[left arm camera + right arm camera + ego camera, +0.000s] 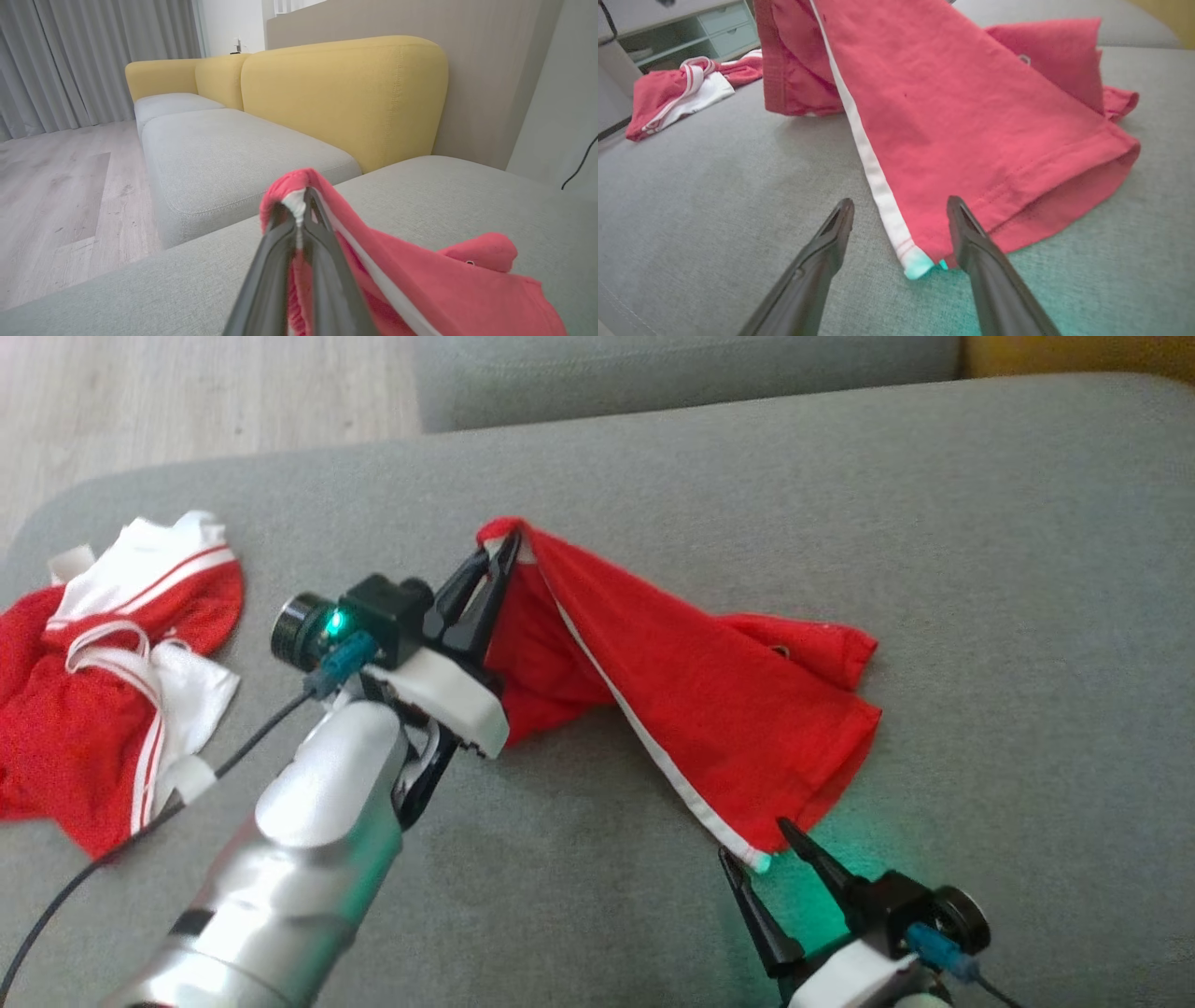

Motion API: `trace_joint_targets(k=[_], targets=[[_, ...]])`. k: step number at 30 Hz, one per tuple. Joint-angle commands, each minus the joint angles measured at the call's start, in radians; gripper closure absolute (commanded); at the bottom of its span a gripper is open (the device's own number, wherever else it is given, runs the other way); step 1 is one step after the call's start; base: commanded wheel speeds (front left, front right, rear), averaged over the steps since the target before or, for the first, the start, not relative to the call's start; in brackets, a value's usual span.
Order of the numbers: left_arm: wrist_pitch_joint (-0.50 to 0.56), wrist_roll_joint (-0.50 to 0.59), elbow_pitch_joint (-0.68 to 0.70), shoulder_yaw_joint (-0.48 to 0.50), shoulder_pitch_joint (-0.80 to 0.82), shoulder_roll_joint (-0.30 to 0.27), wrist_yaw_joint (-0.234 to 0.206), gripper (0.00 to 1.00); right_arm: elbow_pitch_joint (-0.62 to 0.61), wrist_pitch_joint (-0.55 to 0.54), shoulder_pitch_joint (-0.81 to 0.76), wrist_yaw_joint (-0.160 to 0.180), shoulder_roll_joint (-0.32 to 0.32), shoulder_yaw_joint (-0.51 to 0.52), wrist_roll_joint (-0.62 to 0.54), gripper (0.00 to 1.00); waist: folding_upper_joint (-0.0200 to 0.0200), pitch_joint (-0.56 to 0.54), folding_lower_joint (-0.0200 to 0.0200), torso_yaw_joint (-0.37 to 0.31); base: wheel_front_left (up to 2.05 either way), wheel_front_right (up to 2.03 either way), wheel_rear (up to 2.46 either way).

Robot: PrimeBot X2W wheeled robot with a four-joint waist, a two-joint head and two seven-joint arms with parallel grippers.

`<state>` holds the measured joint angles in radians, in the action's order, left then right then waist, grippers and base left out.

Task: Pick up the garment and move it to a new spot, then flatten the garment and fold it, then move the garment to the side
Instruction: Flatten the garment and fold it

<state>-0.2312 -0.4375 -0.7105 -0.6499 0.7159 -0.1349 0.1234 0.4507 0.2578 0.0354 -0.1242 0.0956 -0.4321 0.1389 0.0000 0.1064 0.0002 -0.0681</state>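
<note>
Head view: left tool [504,546] is clamped on the top edge of the red garment [709,691], holding it up in a peak over the grey sofa [980,523]. Right tool [754,840] stands apart, with the white-trimmed corner in its gap.

Left wrist view: fingers [268,289] pinch white trim at their tips.

Right wrist view: the right tool is spread wide. The corner lies just ahead between the two sides, resting on the sofa.
</note>
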Motion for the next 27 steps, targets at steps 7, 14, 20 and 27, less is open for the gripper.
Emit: trace_joint_targets(k=[7,14,20,27], targets=[[-0.026,0.004,-0.019,0.015,0.089,0.004,0.004,1.0,0.154,0.004,0.097,-0.007,0.011,-0.103,0.013,0.15,0.0,0.02,-0.0002,0.026,0.0,0.0,0.0],[-0.03,0.004,-0.034,0.009,0.095,0.007,0.005,1.0,0.179,0.004,0.127,-0.007,0.007,-0.107,0.028,1.0,0.0,0.014,-0.0002,0.025,0.0,0.0,0.0],[-0.03,0.017,0.011,0.028,0.106,-0.015,0.006,1.0,-0.001,0.004,0.128,-0.007,0.012,0.055,-0.001,1.0,0.0,0.009,-0.0002,-0.003,0.0,0.0,0.0],[-0.03,0.037,0.048,0.001,0.238,-0.038,0.007,1.0,-0.204,0.004,0.343,-0.007,0.085,0.29,-0.063,1.0,0.0,0.08,-0.0002,-0.079,0.0,0.0,0.0]])
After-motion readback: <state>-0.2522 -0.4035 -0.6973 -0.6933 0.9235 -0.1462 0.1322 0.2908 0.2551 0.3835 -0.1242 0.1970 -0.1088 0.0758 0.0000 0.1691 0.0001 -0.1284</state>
